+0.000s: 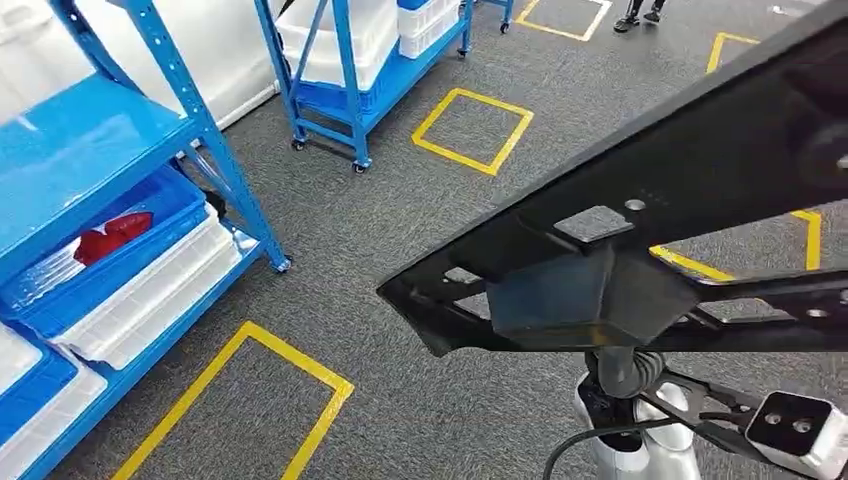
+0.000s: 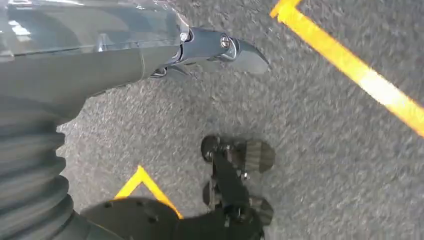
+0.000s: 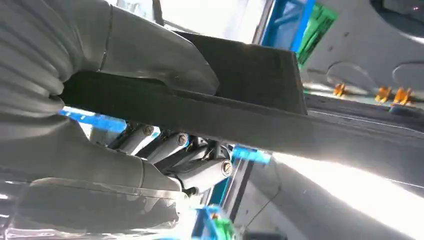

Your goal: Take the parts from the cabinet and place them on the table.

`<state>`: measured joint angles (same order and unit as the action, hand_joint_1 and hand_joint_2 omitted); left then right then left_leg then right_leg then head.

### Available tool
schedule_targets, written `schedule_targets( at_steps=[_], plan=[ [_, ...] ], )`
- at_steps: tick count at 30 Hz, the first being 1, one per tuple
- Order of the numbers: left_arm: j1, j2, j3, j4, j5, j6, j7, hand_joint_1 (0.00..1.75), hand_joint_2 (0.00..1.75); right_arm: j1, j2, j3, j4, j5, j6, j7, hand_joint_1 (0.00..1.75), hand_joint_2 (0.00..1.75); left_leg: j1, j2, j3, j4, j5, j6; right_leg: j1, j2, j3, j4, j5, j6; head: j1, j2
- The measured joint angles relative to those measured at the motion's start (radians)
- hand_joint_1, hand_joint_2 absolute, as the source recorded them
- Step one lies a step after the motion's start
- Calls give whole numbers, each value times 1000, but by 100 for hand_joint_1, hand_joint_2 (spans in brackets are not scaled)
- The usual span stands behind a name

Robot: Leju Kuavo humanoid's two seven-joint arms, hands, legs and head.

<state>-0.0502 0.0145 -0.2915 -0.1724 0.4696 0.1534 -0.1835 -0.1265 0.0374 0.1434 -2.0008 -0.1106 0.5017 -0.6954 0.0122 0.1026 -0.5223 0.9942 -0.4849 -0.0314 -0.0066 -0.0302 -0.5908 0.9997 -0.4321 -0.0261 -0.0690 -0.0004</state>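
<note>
1. Black part [image 1: 640,230], long and flat: clamped in right robot hand [image 3: 165,165], thumb on one face, fingers curled under the other; carried high across head view, above grey floor [image 1: 400,230] with yellow squares [image 1: 472,130].
2. Left robot hand [image 2: 200,52]: hanging toward floor, nothing in it; fingers close together, but cannot tell whether fully curled.
3. Blue shelving [image 1: 110,160] with bins [image 1: 120,250] to the left, a second rack [image 1: 350,70] beyond; no desk visible yet.
4. Step in hand, by judgement: carrying to desk. Best done by keeping grip firm, holding part level, swinging long end wide of shelving uprights when turning.
5. Risk: part tilting or twisting in a one-sided hold.
</note>
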Motion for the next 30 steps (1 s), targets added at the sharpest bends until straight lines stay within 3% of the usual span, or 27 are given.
schedule_targets(
  at_steps=[1, 2, 4, 5, 6, 8, 9, 10, 11, 14, 15, 16, 17, 19, 20, 21, 22, 23, 24, 25, 26, 29, 30],
  plan=[
    [2, -2, 0, 0, 0, 0, 1, 0, 175, -1, -1, 3, -2, -1, -2, 0, 175, 175, 1, -47, -15, 40, -32, 0, 0, 11, -1, -2, 3, -6, 0, 0],
    [3, -3, -1, 0, 0, 0, 1, 0, 175, 0, -1, 8, -1, -1, -2, 0, 175, 175, 1, -75, -48, 111, -74, 0, 1, 20, -2, -2, 4, -9, 0, 0],
    [7, -4, -1, 0, -2, -1, 1, 0, 175, 4, -2, 13, -1, 1, -2, 0, 175, 175, 1, -93, -127, 278, -145, -1, 5, 47, -5, -1, 4, -13, 0, 0],
    [9, -5, -1, 0, -4, -3, 0, 0, 175, 9, -3, 16, 0, 3, -5, 0, 175, 175, 1, -94, -153, 329, -150, -1, 7, 63, -5, 0, 4, -14, 0, 0],
    [11, -6, -2, 0, -5, -8, -2, 0, 175, 13, -5, 20, 1, 3, -10, 0, 175, 175, 1, -94, -153, 319, -129, 0, 7, 78, -3, 1, 4, -14, 0, 0],
    [12, -6, -2, 0, 0, -14, -18, 0, 175, 17, -7, 29, 1, 0, -23, 0, 175, 175, 1, -102, -94, 176, -35, 7, 7, 107, -2, 5, 4, -12, 0, 0],
    [10, -6, -2, 0, 3, -15, -27, 0, 175, 17, -8, 34, 1, -3, -23, 0, 175, 175, 1, -126, -51, 78, 14, 11, 6, 120, -2, 9, 2, -10, 0, 0],
    [10, -5, -1, 0, 8, -15, -33, 0, 175, 16, -8, 37, 1, -5, -23, 0, 175, 175, 4, -189, -30, 21, 20, 15, 5, 126, -7, 14, 1, -6, 0, 0],
    [10, -5, -1, 1, 14, -13, -42, 0, 175, 14, -8, 42, 1, -5, -23, 0, 175, 175, 7, -188, -31, 6, 17, 16, 6, 141, -14, 21, 3, 1, 0, 0],
    [3, -5, 1, 1, 23, -9, -48, 0, 175, 12, -8, 47, 2, -8, -23, 0, 175, 175, -3, -161, -25, 7, 22, 28, -3, 172, -22, 10, 14, 23, 0, 0],
    [4, -5, 1, 1, 23, -7, -49, 0, 175, 8, -8, 47, 2, -13, -23, 0, 175, 175, 10, -145, -21, -6, 31, 39, 0, 165, -23, 18, 10, 27, 0, 0],
    [4, -3, 1, 1, 23, -6, -49, 0, 175, 5, -8, 46, 2, -19, -23, 0, 175, 175, 6, -132, -19, -11, 33, 43, 7, 104, -34, 43, -10, 29, 0, 0],
    [4, -2, 1, 1, 20, -2, -48, 0, 175, -4, -8, 45, 2, -23, -22, 0, 175, 175, 3, -119, -20, -11, 33, 51, 6, 61, -67, 108, -52, 33, 0, 0],
    [9, 6, 1, 1, 18, 5, -48, 0, 175, -6, -8, 42, 2, -27, -14, 0, 175, 175, -1, -90, -22, -10, 31, 53, -2, 42, -149, 280, -131, 41, 0, 0],
    [11, 11, 1, 1, 18, 8, -52, 0, 175, -4, -8, 38, 2, -28, -8, 0, 175, 175, -2, -77, -23, -10, 30, 53, -5, 40, -176, 335, -146, 44, 0, 0],
    [11, 15, 1, 1, 21, 10, -57, 0, 175, -3, -8, 31, 2, -28, 5, 0, 175, 175, -2, -65, -23, -10, 30, 52, -8, 39, -178, 340, -136, 46, 0, 0],
    [10, 20, 2, 1, 21, 11, -62, 0, 175, -3, -7, 24, 2, -28, 12, 0, 175, 175, -2, -53, -22, -9, 28, 50, -10, 35, -155, 299, -108, 48, 0, 0],
    [9, 23, 2, 1, 23, 11, -65, 0, 175, -3, -6, 19, 2, -28, 19, 0, 175, 175, -2, -41, -20, -9, 26, 47, -10, 26, -107, 213, -67, 47, 0, 0],
    [8, 26, 3, 1, 23, 12, -69, 0, 175, -4, -5, 14, 2, -29, 22, 0, 175, 175, -2, -31, -18, -7, 24, 43, -10, 6, -46, 107, -27, 44, 0, 0],
    [7, 31, 3, 1, 24, 15, -74, 0, 175, -6, -4, 8, 0, -28, 28, 0, 175, 175, -4, -22, -14, -5, 20, 38, -5, -46, 2, 24, -16, 38, 0, 0],
    [8, 34, 3, 1, 24, 19, -77, 0, 175, -7, -2, 2, 0, -26, 35, 0, 175, 175, -11, -15, -15, 0, 14, 30, 5, -46, 2, 13, -20, 27, 0, 0],
    [5, 45, 3, 1, 24, 30, -78, 0, 175, -8, 3, -22, -6, -16, 39, -1, 175, 175, -9, 15, -7, -6, 13, 14, 12, -8, -6, 15, -20, 12, 0, 0],
    [2, 53, 3, 1, 24, 33, -76, 0, 175, -7, 4, -32, -13, -15, 40, 0, 175, 175, -8, 23, -6, -5, 6, 6, 3, 5, 3, 3, -12, 2, 0, 0]
  ],
)
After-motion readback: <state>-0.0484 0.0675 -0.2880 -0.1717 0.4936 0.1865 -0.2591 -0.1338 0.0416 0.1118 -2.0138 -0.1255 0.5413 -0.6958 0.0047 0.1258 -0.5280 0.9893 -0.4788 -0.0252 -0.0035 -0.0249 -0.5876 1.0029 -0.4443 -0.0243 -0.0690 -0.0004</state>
